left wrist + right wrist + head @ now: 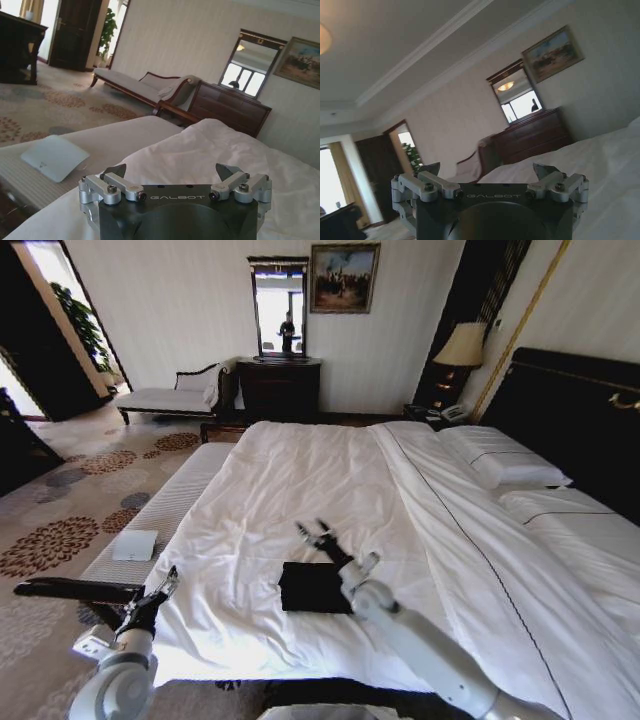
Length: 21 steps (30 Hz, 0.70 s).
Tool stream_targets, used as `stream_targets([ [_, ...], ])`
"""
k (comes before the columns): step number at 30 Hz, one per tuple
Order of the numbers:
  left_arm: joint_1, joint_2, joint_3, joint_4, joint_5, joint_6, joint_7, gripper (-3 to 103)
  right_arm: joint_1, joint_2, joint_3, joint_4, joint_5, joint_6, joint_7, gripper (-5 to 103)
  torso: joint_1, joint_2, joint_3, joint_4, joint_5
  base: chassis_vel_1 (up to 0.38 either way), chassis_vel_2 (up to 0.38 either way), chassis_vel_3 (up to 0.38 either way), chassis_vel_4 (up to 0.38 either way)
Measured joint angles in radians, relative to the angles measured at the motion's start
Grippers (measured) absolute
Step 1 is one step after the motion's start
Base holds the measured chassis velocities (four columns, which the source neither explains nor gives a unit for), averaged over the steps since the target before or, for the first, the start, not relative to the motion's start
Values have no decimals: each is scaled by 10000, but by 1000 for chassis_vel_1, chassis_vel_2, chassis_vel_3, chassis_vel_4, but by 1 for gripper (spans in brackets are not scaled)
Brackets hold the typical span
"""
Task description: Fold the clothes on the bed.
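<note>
The clothes (310, 587) lie as a small black folded rectangle on the white duvet near the front edge of the bed (300, 480). My right gripper (314, 534) hangs open just above and behind the clothes, its fingers spread and nothing between them. In the right wrist view the right gripper (487, 170) points up toward the far wall. My left gripper (168, 580) is open at the bed's left front corner, well left of the clothes. The left wrist view shows the left gripper (172, 172) empty above white bedding.
A white-cushioned bench (165, 505) runs along the bed's left side with a white flat object (134, 545) on it. Pillows (500, 455) and the dark headboard (570, 410) are at the right. A dresser (278, 388), a chaise (175, 395) and a lamp (460, 345) stand by the far wall.
</note>
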Motion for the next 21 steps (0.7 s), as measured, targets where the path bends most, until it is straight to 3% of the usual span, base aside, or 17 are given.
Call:
stream_targets([
  [2,6,23,44,-54,104,-4,32,100,-123,-32,184,75,-111,17,62,100,0,-1,0,0,1,0,0,0,0],
  [5,216,137,532,-470,1961,-779,297,100,-2081,-65,2854,947,-2155,64,294,100,-2,1,-1,2,2,0,0,0,0],
  [7,295,140,588,-551,2447,-904,453,100,-2588,17,3391,1197,-2588,25,326,100,-2,1,-2,-2,7,0,0,0,0],
  [9,647,83,697,-877,3353,-1341,1058,100,-3919,370,4616,2096,-3559,-269,552,100,-2,2,-2,-2,1,0,0,0,0],
  [13,1090,50,934,-1421,3396,-1664,1741,100,-5579,1156,5725,3274,-4673,-762,1001,100,-3,2,-3,8,6,0,0,0,0],
  [16,1516,63,1354,-1920,3285,-1717,2242,100,-7146,2380,6322,4392,-5854,-849,1449,100,-4,3,-4,-3,2,0,0,0,0],
  [21,1923,-87,1911,-2263,3540,-1824,2554,100,-8025,3021,6219,5173,-6723,-953,1489,100,-4,3,-3,6,-1,0,0,0,0],
])
